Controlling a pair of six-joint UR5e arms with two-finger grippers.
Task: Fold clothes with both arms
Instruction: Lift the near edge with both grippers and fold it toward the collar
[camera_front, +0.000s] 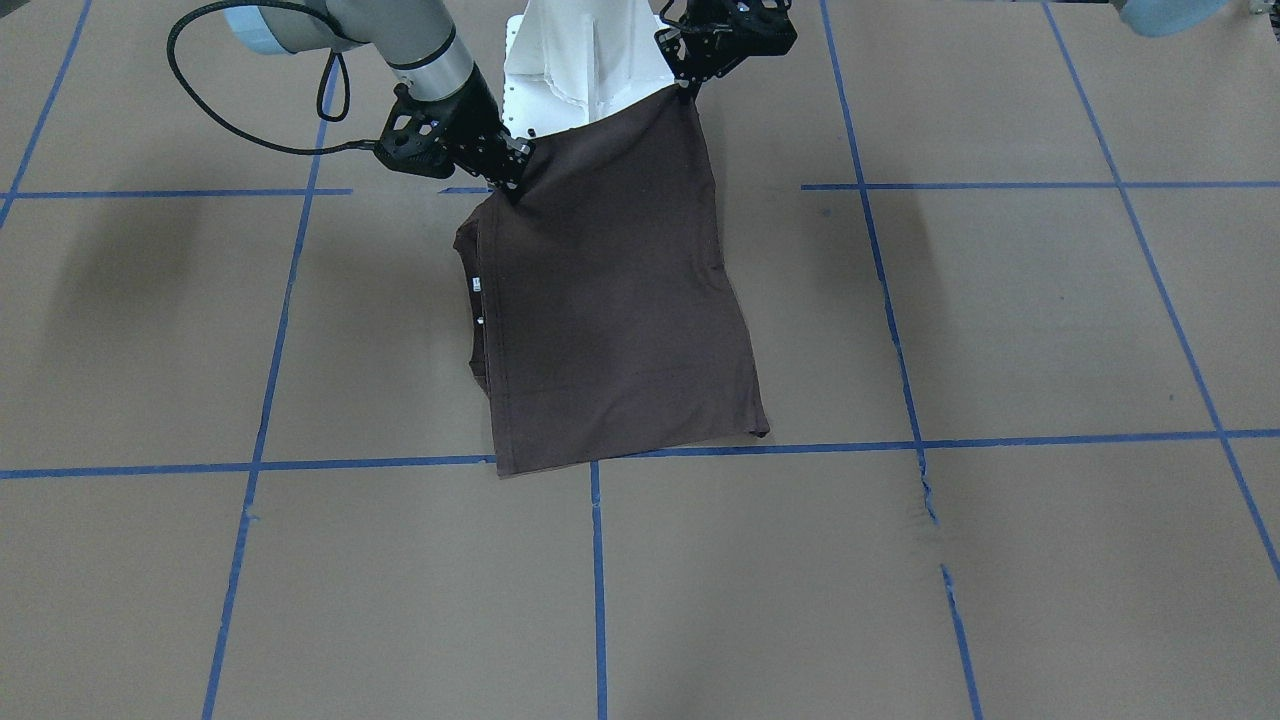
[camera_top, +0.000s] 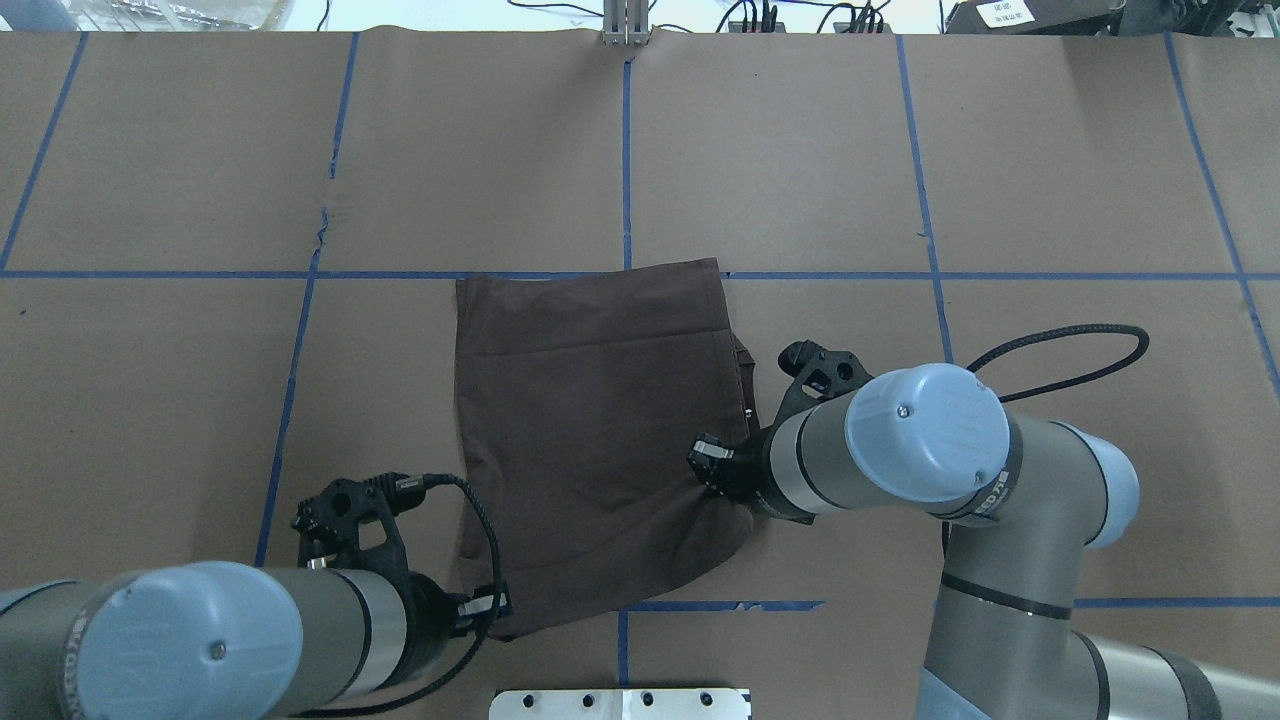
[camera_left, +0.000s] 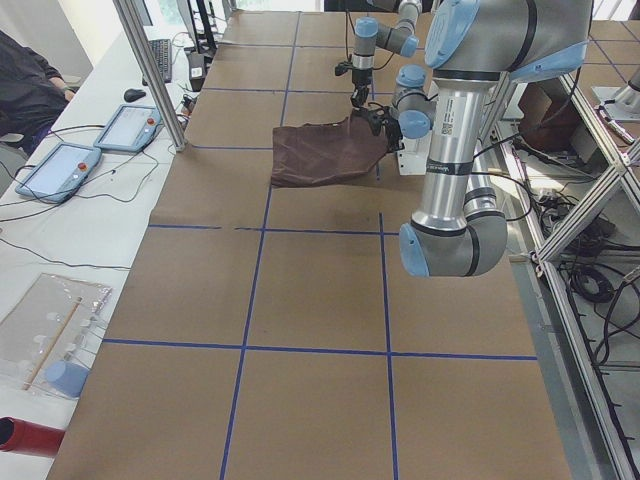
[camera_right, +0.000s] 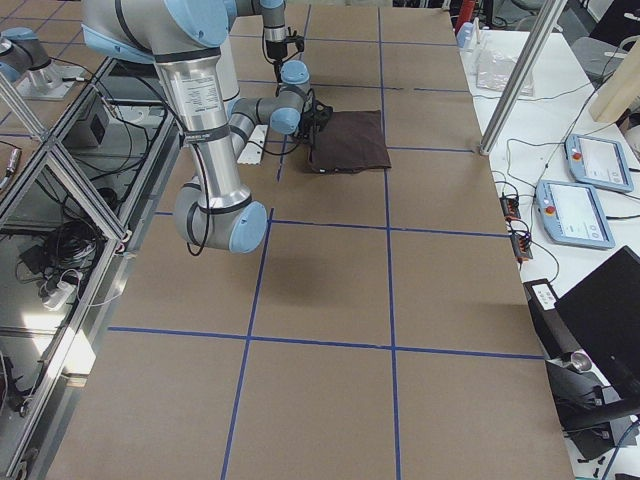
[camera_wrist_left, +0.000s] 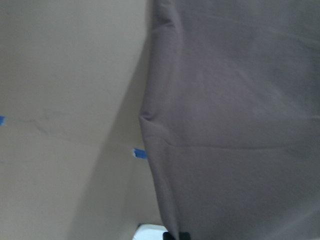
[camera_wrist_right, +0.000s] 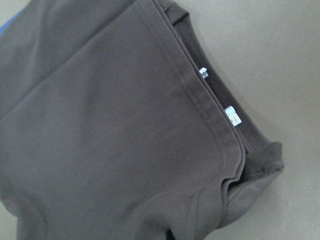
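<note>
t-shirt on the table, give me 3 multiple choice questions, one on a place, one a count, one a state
1. Toward which side does the T-shirt's collar lie?
A) the robot's right
B) the robot's left
C) away from the robot

2. How many white labels show in the right wrist view?
A) one
B) two
C) four

3. The T-shirt's edge nearest the robot is:
A) lying flat
B) rolled up
C) held up by the left gripper and the right gripper

Answers:
1 A, the collar sits on the right gripper's side.
2 B, two small tags lie along the neckline.
3 C, each gripper pinches a corner and the cloth slopes up to it.
</note>
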